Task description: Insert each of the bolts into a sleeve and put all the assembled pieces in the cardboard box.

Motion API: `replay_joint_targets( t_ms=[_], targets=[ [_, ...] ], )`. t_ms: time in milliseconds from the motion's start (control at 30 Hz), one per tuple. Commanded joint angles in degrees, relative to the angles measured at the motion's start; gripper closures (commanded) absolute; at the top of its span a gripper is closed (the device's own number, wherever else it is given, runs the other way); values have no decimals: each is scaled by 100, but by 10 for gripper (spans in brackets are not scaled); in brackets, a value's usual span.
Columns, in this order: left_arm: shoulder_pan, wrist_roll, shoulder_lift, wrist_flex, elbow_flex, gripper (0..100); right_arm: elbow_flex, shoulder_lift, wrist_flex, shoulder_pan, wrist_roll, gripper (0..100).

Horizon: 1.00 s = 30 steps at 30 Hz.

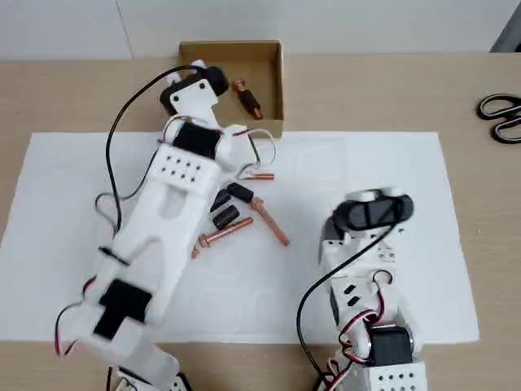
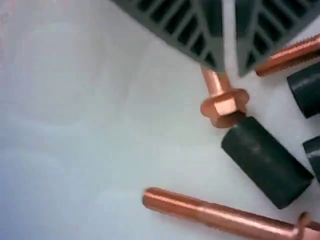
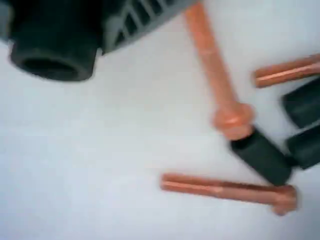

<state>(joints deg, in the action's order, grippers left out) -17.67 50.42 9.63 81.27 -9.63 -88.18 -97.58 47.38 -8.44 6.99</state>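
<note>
Left tool point(image 2: 230, 69) low over loose pile on white sheet point(image 1: 391, 163), jaws barely apart, tips above shaft of flanged bolt point(image 2: 223, 104) — not gripping it, likely lining up pick. Black sleeve point(image 2: 265, 167) touches that bolt's head. Right tool point(image 3: 100, 37) clamped on held sleeve point(image 3: 50, 47), open bore toward pile — seemingly ready to receive bolt. Cardboard box point(image 1: 281, 81) on counter point(image 1: 81, 98) beyond sheet holds one assembled piece point(image 1: 247, 98); several bolts and sleeves left to pair.

Bright, even light, soft faint shadows, mild glints on the bolts point(image 2: 220, 216).
</note>
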Motion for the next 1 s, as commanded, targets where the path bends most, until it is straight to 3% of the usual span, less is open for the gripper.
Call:
replay_joint_targets(
  t_ms=[0,367,600,967],
  targets=[
    [44,475,580,440,-1332,993,-387,-646,-136,338,-44,995],
    [26,1477,2857,1354,-4075,981,-835,-637,-145,866,290,995],
    [26,1960,3596,1407,-4910,803,-835,-637,-110,866,369,995],
    [-18,2347,4316,1582,-5077,797,-835,-637,-92,875,369,995]
  ],
)
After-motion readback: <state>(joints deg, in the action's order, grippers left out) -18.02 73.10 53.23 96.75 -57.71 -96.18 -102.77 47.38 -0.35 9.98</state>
